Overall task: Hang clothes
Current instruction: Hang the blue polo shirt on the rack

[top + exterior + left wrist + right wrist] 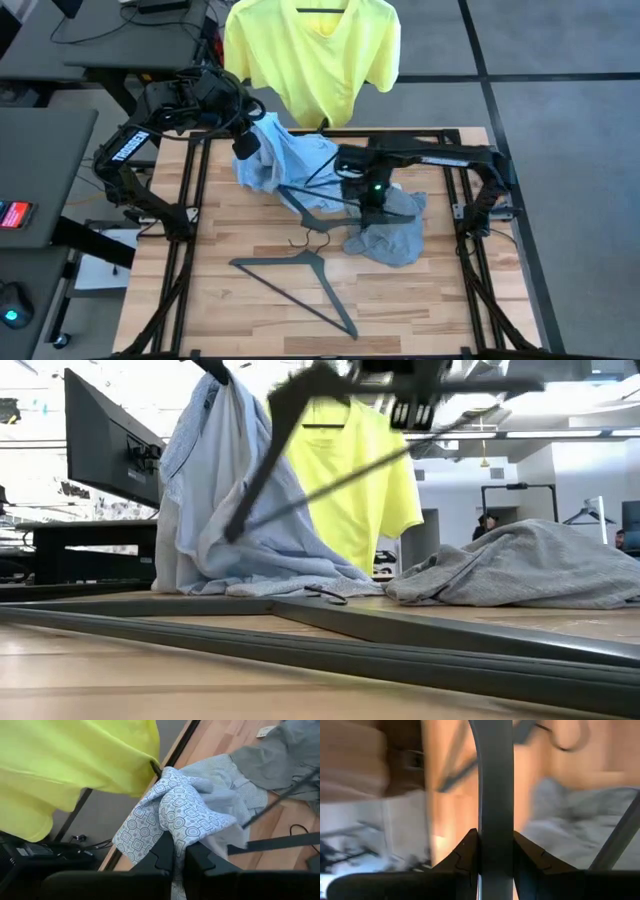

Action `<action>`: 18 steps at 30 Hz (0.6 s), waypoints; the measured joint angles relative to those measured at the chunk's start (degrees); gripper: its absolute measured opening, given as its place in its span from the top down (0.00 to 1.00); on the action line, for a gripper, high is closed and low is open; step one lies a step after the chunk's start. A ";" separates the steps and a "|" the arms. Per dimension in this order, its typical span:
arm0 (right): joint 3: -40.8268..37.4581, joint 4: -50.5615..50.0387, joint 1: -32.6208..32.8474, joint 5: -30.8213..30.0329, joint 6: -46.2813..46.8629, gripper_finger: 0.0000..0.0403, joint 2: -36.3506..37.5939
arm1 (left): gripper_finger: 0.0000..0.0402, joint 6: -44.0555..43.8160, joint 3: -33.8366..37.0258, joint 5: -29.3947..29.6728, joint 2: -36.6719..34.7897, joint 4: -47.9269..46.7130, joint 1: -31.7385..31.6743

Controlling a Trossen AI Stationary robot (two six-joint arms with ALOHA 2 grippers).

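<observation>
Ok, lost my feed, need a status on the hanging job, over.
Left gripper shut on pale blue shirt, lifted at table's far edge. Right gripper shut on a hanger, mid-table. Yellow T-shirt already hung. Grey T-shirt on table.

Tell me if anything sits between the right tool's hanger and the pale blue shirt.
Nothing visible does. The left tool holds the pale blue shirt bunched and lifted; the right tool grips a hanger whose far end already reaches the fabric. The grey T-shirt lies off to the side.

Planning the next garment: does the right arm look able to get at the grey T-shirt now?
Probably not yet: the right gripper hovers right over the grey T-shirt, but it is shut on a hanger, which it must release first.
</observation>
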State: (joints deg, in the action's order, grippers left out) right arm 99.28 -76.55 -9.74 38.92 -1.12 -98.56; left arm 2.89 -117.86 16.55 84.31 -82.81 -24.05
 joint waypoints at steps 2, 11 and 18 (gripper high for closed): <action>-0.56 2.98 -0.11 1.96 3.11 0.84 2.46 | 1.00 -0.39 0.00 -0.01 0.07 0.20 0.04; -5.25 25.84 -1.07 2.81 16.07 0.84 6.65 | 1.00 -3.96 0.00 -0.23 0.13 2.93 0.39; -10.32 36.94 -2.04 1.67 20.70 0.84 5.41 | 1.00 -6.15 0.00 -0.25 0.15 3.00 2.27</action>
State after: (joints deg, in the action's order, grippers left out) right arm 88.97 -39.61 -11.77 40.59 19.57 -93.15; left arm -3.25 -117.86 16.30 84.47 -79.81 -21.78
